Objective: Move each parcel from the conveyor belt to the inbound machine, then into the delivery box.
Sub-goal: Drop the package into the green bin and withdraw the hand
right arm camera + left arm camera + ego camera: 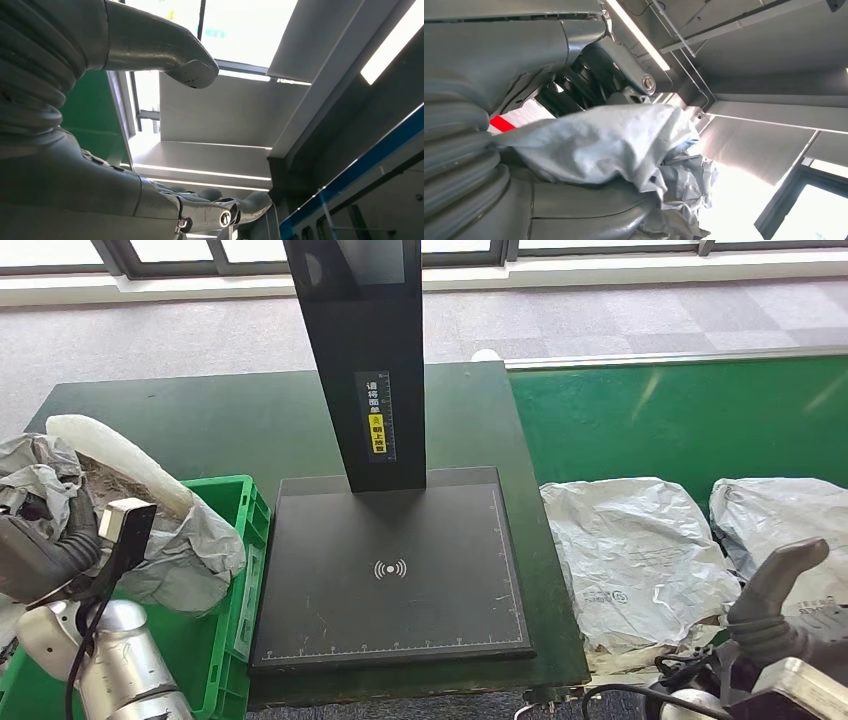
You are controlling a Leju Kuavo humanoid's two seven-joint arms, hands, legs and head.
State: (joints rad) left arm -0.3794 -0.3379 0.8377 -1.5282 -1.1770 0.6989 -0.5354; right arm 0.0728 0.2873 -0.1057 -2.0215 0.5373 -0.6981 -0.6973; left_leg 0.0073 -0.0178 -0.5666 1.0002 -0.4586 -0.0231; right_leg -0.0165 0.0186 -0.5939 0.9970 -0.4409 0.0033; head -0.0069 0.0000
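Observation:
My left hand (45, 550) grips a crumpled grey parcel (185, 545) at the far left, over the green delivery box (235, 540); the left wrist view has the same parcel (599, 145) bunched between thumb and fingers. A white padded parcel (115, 460) lies in the box behind it. The black inbound machine's scan plate (390, 570) sits bare in the middle, under its dark post (365, 360). Two grey parcels (630, 550) (780, 525) lie on the green conveyor belt (680, 420) to the right. My right hand (780, 615) is low at the front right, palm up, fingers apart and holding nothing (190, 100).
The dark green table (240, 420) carries the machine; its front edge runs just below the scan plate. A metal rail (680, 360) borders the belt's far side. Grey carpet lies beyond.

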